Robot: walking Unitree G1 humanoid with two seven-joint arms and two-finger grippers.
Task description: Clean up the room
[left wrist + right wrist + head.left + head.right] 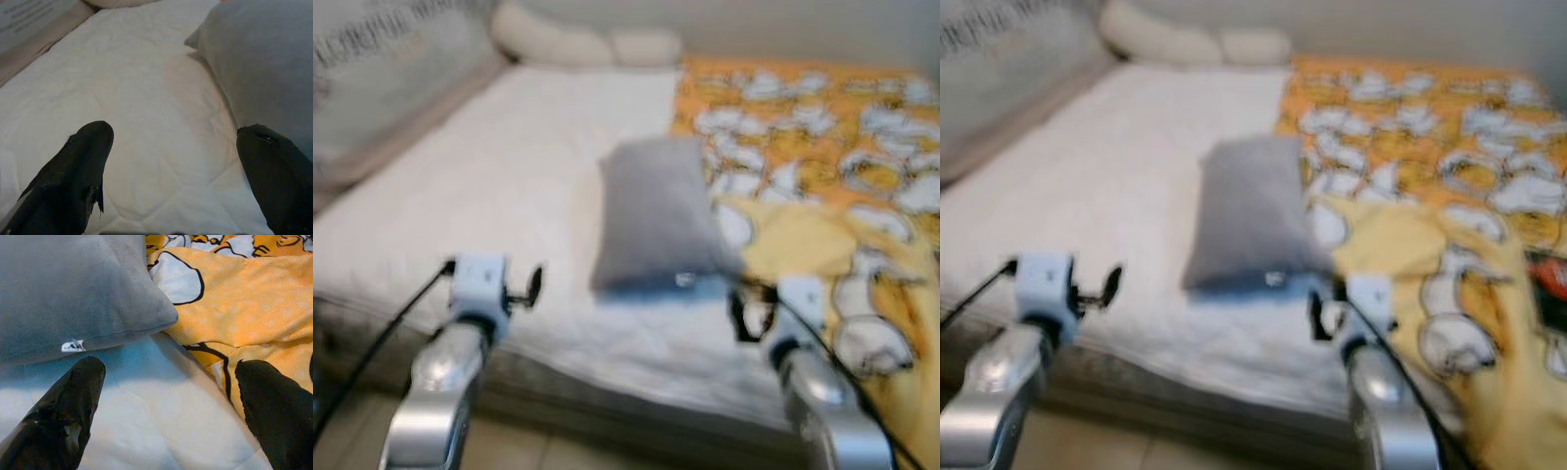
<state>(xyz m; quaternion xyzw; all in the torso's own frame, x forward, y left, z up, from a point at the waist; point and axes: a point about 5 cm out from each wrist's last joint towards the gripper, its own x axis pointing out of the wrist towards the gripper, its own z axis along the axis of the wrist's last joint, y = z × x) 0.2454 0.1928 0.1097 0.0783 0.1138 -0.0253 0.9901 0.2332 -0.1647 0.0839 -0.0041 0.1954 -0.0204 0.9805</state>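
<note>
Left gripper: you see its fingers spread wide, empty, over the white mattress.
Right gripper: parted, empty, near the pillow's corner.
Grey pillow: mid-bed, touching the yellow blanket.

**Blurred and cut-off parts of the scene**

Both eye views are smeared by blur, so the print on the orange blanket can only be made out as white shapes. The lettering on the grey panel at the bed's left cannot be read. A red and black item is cut by the picture's edge and cannot be identified. The small white tag on the grey pillow is too small to read.
</note>
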